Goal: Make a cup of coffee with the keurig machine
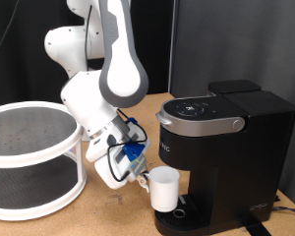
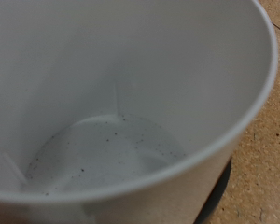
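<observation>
The cup (image 1: 164, 188) was held upright at the gripper (image 1: 143, 175), over the keurig machine (image 1: 218, 157)'s drip tray. The jaws were seen holding its side, below the rim.

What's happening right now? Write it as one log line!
gripper: shut on cup | cup: upright, empty, over drip tray | keurig machine: lid closed
</observation>
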Robot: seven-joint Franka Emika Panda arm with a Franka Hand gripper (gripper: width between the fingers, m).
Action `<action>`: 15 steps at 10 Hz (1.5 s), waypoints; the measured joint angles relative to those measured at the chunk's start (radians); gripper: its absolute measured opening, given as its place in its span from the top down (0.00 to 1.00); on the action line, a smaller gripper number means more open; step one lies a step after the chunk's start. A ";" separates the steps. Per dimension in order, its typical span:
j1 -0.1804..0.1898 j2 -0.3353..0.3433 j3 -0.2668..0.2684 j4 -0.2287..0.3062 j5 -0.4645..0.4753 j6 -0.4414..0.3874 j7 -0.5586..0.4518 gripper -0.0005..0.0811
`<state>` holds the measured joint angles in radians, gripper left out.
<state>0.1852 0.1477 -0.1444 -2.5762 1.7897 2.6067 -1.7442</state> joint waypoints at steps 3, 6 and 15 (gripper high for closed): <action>0.007 0.040 0.022 0.034 0.048 0.004 -0.015 0.91; 0.007 0.055 0.038 0.051 0.087 0.004 -0.047 0.91; 0.006 0.067 0.042 0.065 0.104 0.004 -0.051 0.54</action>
<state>0.1911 0.2149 -0.1021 -2.5113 1.8942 2.6111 -1.7956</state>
